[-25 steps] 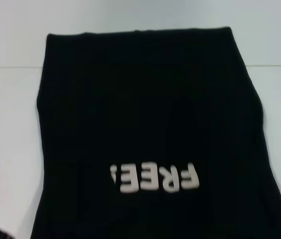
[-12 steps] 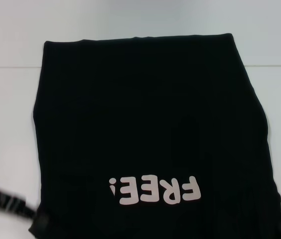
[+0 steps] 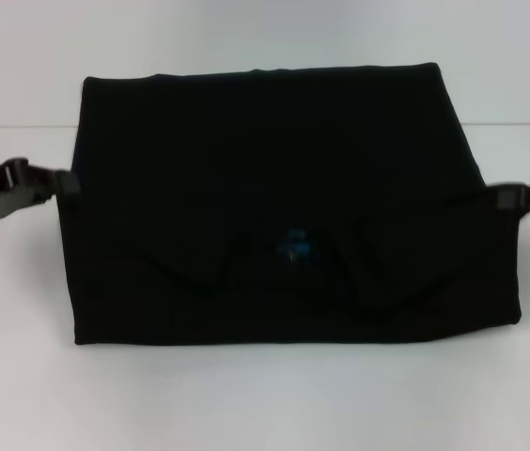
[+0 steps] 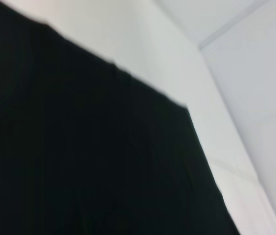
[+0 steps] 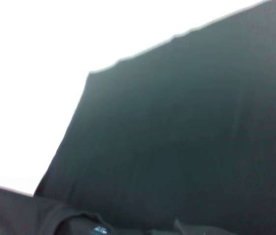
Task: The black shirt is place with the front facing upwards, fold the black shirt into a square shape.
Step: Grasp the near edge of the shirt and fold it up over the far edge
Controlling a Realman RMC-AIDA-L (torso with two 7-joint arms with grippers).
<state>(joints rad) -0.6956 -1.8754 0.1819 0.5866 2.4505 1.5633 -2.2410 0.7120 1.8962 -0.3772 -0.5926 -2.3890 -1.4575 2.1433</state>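
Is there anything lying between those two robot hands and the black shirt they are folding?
Nothing visible does. The left hand and the right hand each sit right at a side edge of the black shirt, above the white table. They both grip the cloth.

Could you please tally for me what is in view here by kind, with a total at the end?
Shirts: 1, the black shirt, folded over with its blue neck label showing.
Grippers: 2, the left gripper and right gripper, at the shirt's side edges.
Tables: 1, the white table.
Total: 4.
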